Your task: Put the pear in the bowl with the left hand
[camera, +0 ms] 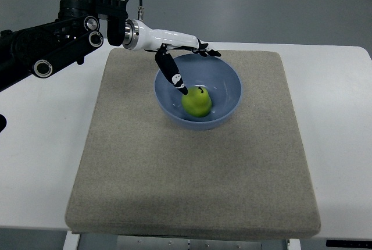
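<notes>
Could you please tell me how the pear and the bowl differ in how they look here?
The pear is yellow-green, while the bowl is pale blue. The pear is a small, solid, rounded fruit; the bowl is wider, open and hollow. The pear lies inside the bowl, and the bowl sits on the grey mat. Both look smooth with a slight sheen.

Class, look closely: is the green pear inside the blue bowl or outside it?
Inside: the green pear rests on the floor of the blue bowl, within its rim.
</notes>
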